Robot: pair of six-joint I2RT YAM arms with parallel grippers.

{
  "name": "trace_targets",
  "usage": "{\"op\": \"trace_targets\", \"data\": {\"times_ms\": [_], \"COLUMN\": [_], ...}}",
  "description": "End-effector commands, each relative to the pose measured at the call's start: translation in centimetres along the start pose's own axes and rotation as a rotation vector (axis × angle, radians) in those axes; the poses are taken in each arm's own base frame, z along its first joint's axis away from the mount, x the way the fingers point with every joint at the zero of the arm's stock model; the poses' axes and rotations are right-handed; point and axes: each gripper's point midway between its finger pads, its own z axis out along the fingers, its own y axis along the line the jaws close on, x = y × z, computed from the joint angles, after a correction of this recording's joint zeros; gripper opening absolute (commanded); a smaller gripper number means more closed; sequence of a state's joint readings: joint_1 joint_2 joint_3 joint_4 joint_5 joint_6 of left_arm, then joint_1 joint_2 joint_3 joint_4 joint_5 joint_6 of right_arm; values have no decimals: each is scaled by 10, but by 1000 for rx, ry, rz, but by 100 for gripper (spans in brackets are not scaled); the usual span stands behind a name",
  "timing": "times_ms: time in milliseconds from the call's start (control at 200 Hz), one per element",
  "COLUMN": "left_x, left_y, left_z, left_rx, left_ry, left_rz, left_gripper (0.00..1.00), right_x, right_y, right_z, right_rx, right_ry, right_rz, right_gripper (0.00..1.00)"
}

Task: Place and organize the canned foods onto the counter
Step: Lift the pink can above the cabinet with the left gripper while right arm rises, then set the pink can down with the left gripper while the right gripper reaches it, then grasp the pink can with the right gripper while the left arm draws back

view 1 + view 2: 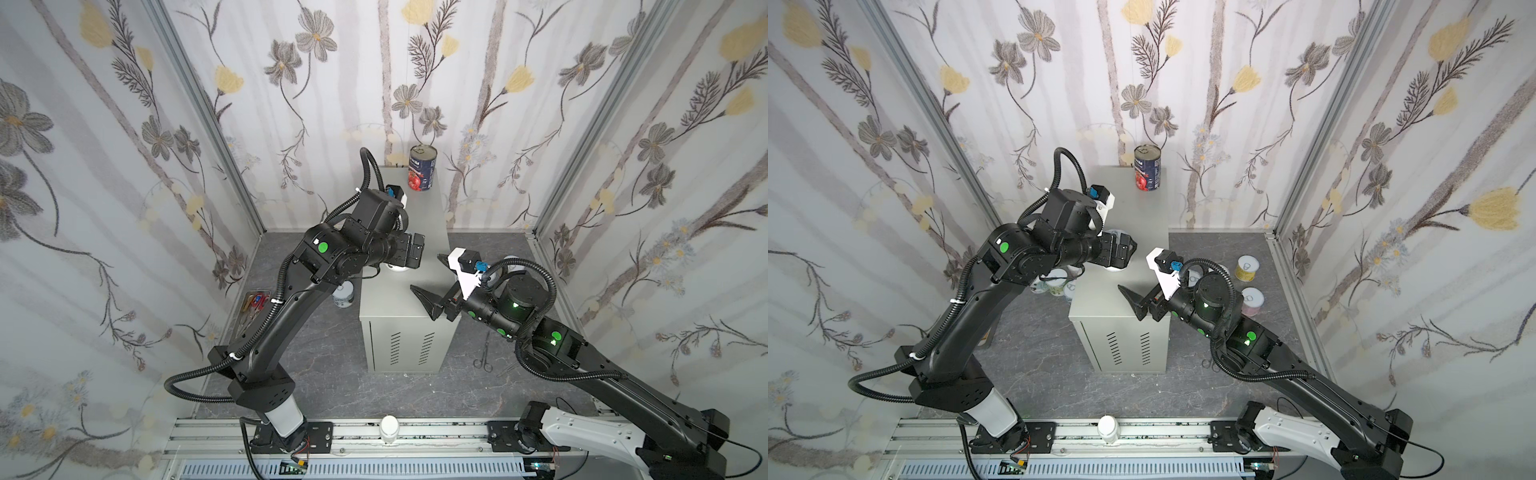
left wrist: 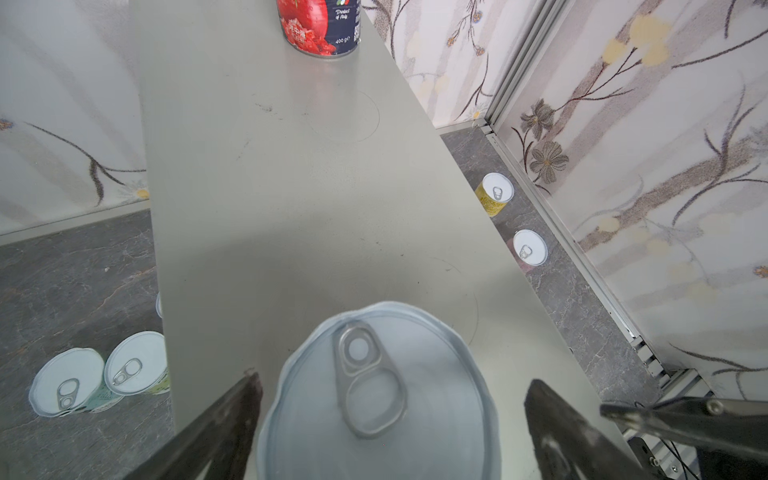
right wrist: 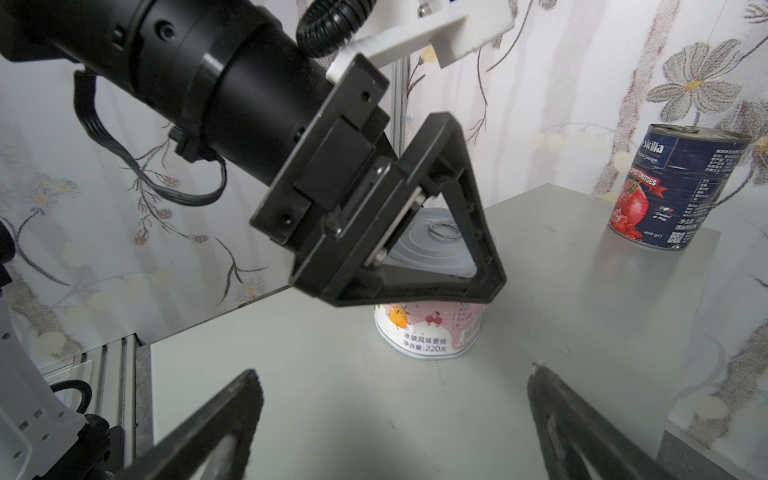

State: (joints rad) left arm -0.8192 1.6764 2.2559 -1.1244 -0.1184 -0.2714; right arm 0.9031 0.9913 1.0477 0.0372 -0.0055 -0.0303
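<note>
Spread wide, the left gripper's (image 2: 395, 378) jaws straddle a short pink-labelled can with a white pull-tab lid (image 3: 428, 332), which stands upright toward the left edge of the tall grey-beige metal cabinet counter (image 1: 419, 216). A taller dark blue-and-red can (image 1: 422, 168) stands at its far right corner. Above the near right part, the right gripper (image 3: 392, 372) gapes empty. A yellow-labelled short can (image 1: 1246, 268) stands with others on the dark marbled floor (image 1: 1042, 374), between flower-papered walls (image 1: 1391, 124).

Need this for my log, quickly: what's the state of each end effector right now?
Left end effector: open, straddling the pink can on the counter, not gripping it.
Right end effector: open, empty, above the counter.
</note>
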Motion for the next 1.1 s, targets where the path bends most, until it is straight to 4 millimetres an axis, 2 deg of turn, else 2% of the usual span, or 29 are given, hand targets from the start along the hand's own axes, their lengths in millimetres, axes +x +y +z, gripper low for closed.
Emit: {"op": "trace_targets", "data": {"times_ms": [0, 125, 250, 385, 545, 690, 959, 1094], "left_x": [-19, -43, -59, -61, -51, -42, -38, -36], "left_y": [4, 20, 45, 75, 107, 116, 123, 141], "left_z": [-12, -49, -99, -149, -190, -197, -175, -168], "left_rx": [-23, -88, -164, -229, -305, -322, -370, -438], "left_ry": [-79, -202, -343, -493, -605, -641, -619, -624], "left_rz": [-8, -25, -64, -108, -152, -163, -115, -124], "left_gripper": [100, 100, 100, 100, 100, 100, 100, 100], "right_x": [-14, -16, -14, -11, -5, 6, 1, 5], "right_y": [-6, -9, -4, -1, -13, -25, -54, -64], "right_z": [2, 5, 15, 28, 45, 66, 98, 119], "right_rx": [34, 58, 75, 110, 196, 249, 316, 299], "right_ry": [-59, -74, -65, -44, -15, 6, -2, 11], "right_rz": [6, 45, 54, 55, 67, 53, 43, 41], "right_gripper": [100, 100, 100, 97, 95, 93, 77, 71]}}
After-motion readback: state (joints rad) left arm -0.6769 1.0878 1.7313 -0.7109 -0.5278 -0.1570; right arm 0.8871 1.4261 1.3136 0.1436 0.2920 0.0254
